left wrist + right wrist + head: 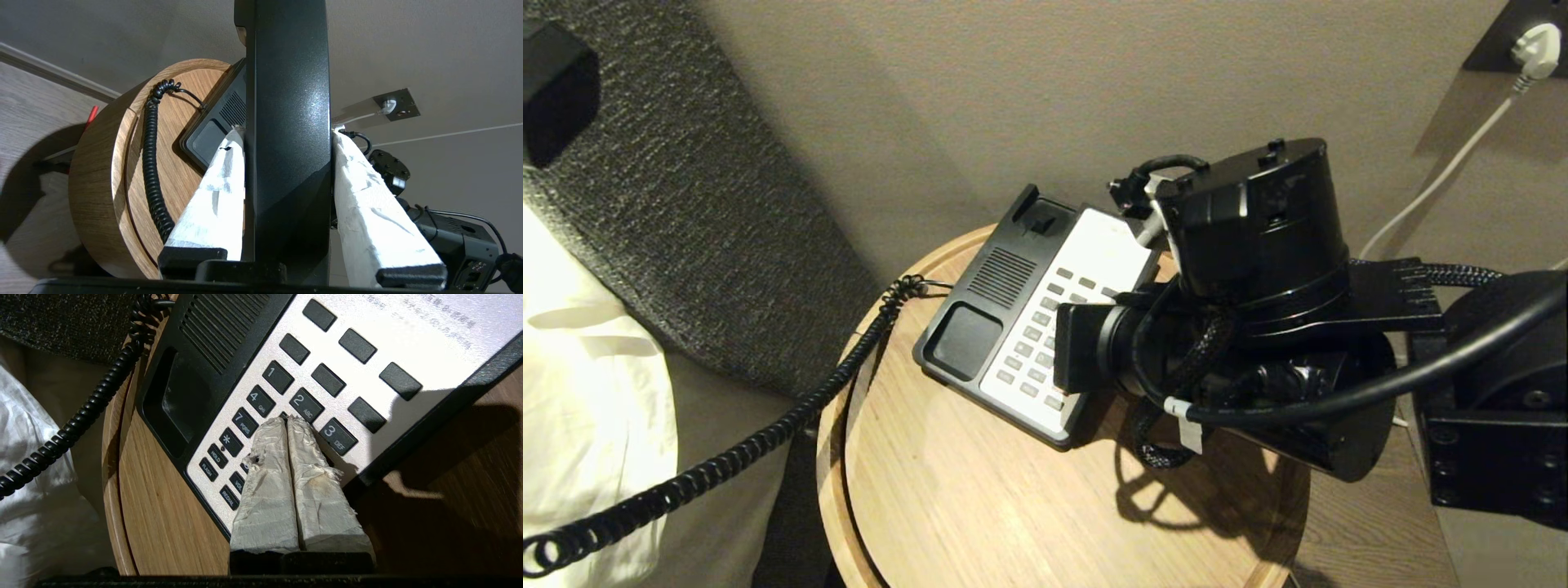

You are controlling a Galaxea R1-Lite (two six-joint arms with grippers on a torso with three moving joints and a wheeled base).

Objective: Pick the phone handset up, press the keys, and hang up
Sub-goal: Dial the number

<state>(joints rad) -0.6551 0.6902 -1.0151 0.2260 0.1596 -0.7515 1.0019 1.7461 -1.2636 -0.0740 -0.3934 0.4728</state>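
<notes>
Pale oak makes up the round tabletop, and from the head view the phone base sits on it at a slant with its cradle bare. A coiled cord runs from the base's left side off the edge, toward the lower left, past white bedding. The right arm's bulky wrist hangs over the keypad and hides its end effector in this view. A white plug sits in a wall socket at the upper right.

From the left wrist view, the left end effector is clamped on the phone handset, its white-wrapped fingers pressed to either flank. The handset is held well clear of the base, off to the side of the tabletop.

From the right wrist view, the right end effector is clenched, both wrapped tips pressed together into one blunt point. That point sits on the keypad between the 1 to 3 row and the keys below; it looks to be on the 5, though the tips cover that key.

I'd judge the key-pressing step is in hand. The risks: the doubled tip is wider than one key, so it may press a neighbour too; a hard push could slide the light base; and the stretched cord could tug the base askew or snag at hang-up.
</notes>
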